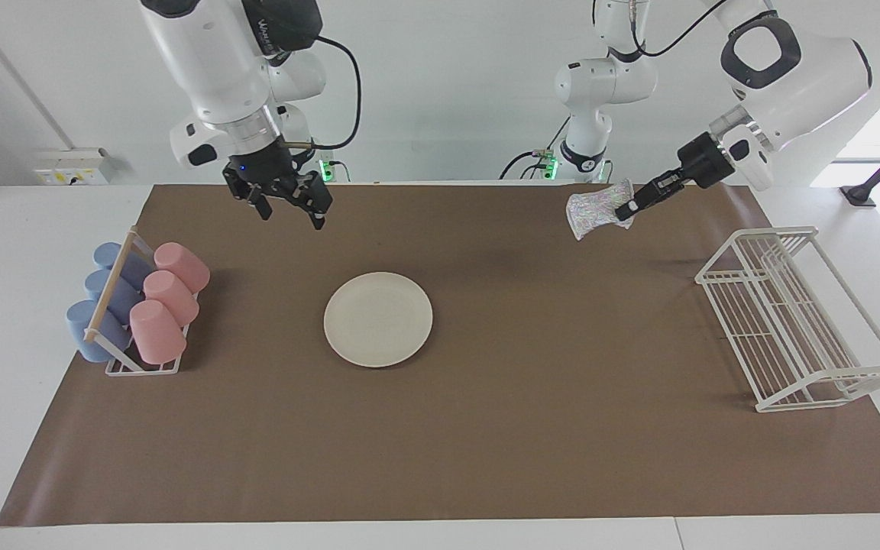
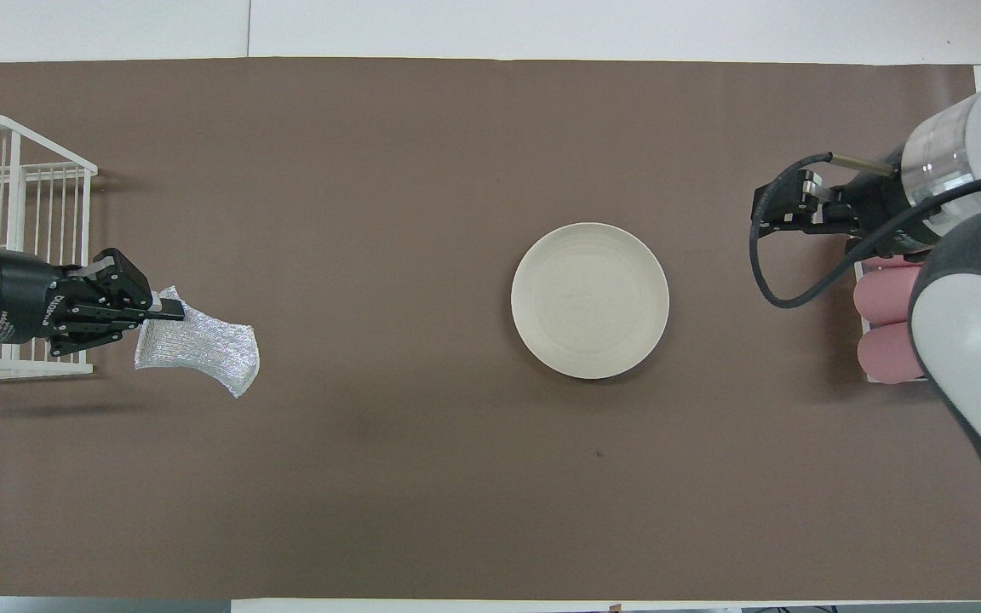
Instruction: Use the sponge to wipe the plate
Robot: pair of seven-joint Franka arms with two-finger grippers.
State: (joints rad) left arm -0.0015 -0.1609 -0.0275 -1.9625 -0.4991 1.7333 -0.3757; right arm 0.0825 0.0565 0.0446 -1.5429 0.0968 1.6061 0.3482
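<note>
The cream-white plate [image 1: 378, 319] lies flat on the brown mat near the middle of the table; it also shows in the overhead view [image 2: 590, 300]. My left gripper [image 1: 625, 211] is shut on one edge of the silvery-white sponge [image 1: 596, 208] and holds it in the air over the mat toward the left arm's end, well apart from the plate. In the overhead view the left gripper [image 2: 169, 311] and the sponge [image 2: 201, 345] sit beside the wire rack. My right gripper [image 1: 287, 208] is open and empty, raised over the mat between the plate and the cups [image 2: 776, 209].
A white wire rack [image 1: 791, 321] stands at the left arm's end of the table [image 2: 22, 213]. A small rack of blue and pink cups [image 1: 138, 305] lies at the right arm's end; only the pink cups [image 2: 886, 323] show in the overhead view. The brown mat [image 1: 486, 428] covers the table.
</note>
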